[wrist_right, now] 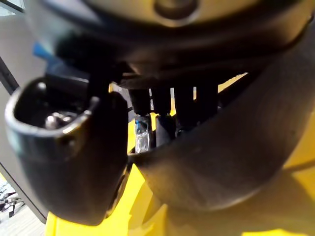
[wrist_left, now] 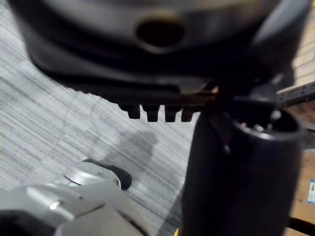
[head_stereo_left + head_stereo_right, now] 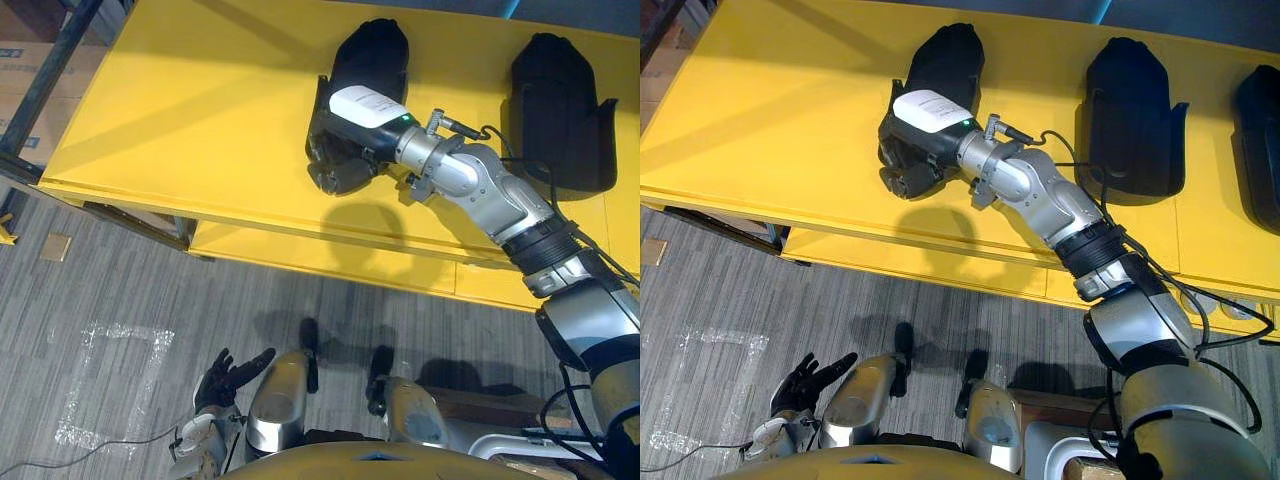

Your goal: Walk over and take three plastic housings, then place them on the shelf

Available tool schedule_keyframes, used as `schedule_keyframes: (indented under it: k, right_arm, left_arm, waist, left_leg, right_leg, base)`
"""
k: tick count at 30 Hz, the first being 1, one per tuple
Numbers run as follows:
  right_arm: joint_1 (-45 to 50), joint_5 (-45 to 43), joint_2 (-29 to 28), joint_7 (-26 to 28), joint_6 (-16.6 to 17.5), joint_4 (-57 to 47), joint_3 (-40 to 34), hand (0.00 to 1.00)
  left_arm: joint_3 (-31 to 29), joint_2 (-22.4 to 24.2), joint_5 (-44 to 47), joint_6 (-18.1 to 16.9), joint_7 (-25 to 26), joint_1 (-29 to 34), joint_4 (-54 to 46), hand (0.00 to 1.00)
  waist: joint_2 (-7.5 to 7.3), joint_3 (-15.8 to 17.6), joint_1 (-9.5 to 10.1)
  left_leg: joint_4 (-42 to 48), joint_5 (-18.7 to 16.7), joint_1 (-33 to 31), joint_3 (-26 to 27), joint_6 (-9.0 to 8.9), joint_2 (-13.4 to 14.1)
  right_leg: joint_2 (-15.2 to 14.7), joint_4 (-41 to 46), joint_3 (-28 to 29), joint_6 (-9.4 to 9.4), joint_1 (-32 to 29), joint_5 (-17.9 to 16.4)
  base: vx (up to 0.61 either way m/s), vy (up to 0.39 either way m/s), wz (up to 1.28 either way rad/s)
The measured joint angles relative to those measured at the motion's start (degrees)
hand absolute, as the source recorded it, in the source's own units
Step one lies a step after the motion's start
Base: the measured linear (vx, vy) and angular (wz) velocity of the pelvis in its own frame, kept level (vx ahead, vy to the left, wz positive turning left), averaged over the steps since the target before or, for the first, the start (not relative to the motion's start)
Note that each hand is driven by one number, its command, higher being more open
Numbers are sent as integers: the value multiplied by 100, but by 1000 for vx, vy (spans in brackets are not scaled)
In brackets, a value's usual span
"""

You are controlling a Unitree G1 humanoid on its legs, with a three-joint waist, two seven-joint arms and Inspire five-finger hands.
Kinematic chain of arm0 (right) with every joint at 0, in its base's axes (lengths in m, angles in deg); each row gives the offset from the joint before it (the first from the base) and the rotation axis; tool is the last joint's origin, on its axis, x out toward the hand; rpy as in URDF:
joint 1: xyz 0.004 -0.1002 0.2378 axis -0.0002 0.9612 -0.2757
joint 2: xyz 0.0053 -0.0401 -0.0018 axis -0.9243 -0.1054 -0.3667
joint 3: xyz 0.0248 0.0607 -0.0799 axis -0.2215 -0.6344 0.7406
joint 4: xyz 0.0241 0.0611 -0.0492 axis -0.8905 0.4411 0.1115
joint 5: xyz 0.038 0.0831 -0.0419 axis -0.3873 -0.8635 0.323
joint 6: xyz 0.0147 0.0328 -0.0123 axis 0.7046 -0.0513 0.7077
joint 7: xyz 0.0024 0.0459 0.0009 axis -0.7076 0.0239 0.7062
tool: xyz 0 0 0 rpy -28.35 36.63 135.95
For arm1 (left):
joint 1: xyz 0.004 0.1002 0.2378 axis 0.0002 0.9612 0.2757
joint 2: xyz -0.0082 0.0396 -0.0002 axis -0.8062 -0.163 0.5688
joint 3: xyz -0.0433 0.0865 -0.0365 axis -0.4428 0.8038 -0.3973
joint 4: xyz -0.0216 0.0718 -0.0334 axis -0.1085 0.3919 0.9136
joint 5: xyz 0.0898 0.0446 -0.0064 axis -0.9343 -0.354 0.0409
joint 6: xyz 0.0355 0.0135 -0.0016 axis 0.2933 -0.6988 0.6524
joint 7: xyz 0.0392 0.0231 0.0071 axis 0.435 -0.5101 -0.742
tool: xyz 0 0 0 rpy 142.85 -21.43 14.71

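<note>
Three black plastic housings lie on the yellow table [image 3: 200,110]: one at the left [image 3: 952,50], one in the middle [image 3: 1132,100], one at the right edge [image 3: 1262,140]. My right hand [image 3: 340,150] reaches over the table's front edge, and its fingers curl round the near end of the left housing [image 3: 372,45]. In the right wrist view the thumb [image 1: 64,162] and fingers close on that housing's dark curved shell [image 1: 226,162]. My left hand [image 3: 230,375] hangs low over the grey carpet with its fingers spread and nothing in it.
A lower yellow ledge [image 3: 330,255] runs under the table's front edge. A dark metal frame [image 3: 40,90] and cardboard boxes [image 3: 25,60] stand at the far left. A taped square [image 3: 110,385] marks the carpet.
</note>
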Motion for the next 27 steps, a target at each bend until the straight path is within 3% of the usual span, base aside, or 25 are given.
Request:
schedule_keyframes:
  k: [13, 14, 27]
  right_arm:
    - [-377, -1, 65, -187, 227, 699, 90, 0]
    - [-389, 1, 67, -206, 227, 718, 83, 100]
    - [-366, 226, 359, -246, 205, 388, -25, 100]
  left_arm:
    - [0, -2, 0, 29, 1, 1, -28, 100]
    - [0, -2, 0, 29, -1, 1, -44, 100]
    - [1, 0, -80, 19, -19, 2, -108, 100]
  waist:
    - [-1, 16, 141]
    - [-1, 20, 142]
    - [-31, 41, 124]
  left_leg:
    - [22, 20, -28, -37, -1, 6]
    - [1, 29, -25, -37, -3, 5]
    - [-232, 114, 164, 29, -24, -1]
  right_leg:
    - [5, 2, -44, -2, 6, 1]
    - [5, 1, -45, -3, 2, 0]
    - [7, -11, 2, -14, 44, -8]
  base:
    - [-2, -1, 1]
    - [0, 0, 0]
    - [-3, -3, -2]
